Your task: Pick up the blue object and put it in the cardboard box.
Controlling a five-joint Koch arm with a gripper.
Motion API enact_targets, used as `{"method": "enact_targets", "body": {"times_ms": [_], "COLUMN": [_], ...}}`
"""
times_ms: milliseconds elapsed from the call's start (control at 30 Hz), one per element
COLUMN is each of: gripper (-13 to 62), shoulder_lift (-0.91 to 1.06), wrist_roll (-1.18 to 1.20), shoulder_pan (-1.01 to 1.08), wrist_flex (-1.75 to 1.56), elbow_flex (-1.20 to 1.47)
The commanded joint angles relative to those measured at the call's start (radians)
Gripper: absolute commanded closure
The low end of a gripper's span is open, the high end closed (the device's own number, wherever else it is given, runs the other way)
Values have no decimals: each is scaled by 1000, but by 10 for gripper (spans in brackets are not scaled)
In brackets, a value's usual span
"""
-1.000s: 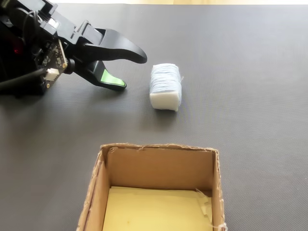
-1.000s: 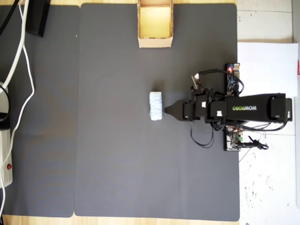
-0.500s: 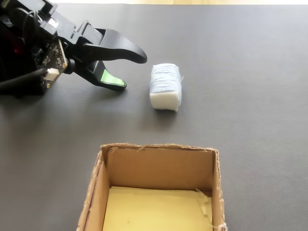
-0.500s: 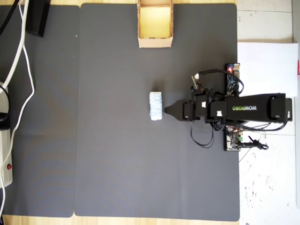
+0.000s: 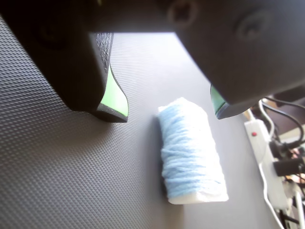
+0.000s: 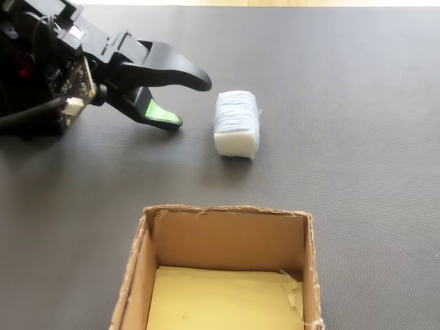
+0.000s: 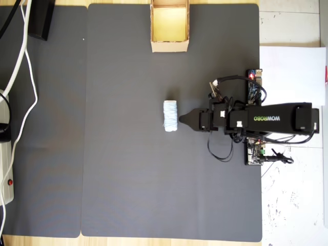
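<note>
The blue object (image 5: 190,152) is a pale blue yarn-wound roll lying on its side on the dark mat, also seen in the fixed view (image 6: 237,124) and from overhead (image 7: 170,116). My gripper (image 5: 169,114) is open, its green-padded jaws spread wider than the roll and hanging just short of its near end. In the fixed view the gripper (image 6: 187,103) sits to the left of the roll, apart from it. From overhead its tip (image 7: 182,120) is just to the right of the roll. The cardboard box (image 6: 227,210) stands open with a yellowish inside, at the mat's top edge from overhead (image 7: 169,46).
A white power strip (image 7: 5,169) with cables lies off the mat's left side, and shows at the right of the wrist view (image 5: 259,143). A black object (image 7: 41,18) stands top left. The arm's base and boards (image 7: 253,154) sit on the right beside white paper (image 7: 292,66).
</note>
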Motion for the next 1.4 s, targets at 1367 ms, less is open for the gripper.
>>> {"method": "enact_targets", "body": {"times_ms": [1367], "gripper": [160], "shoulder_lift": [-430], "wrist_roll": [104], "shoulder_pan": [25], "wrist_flex": [782], "elbow_flex": [-824]}}
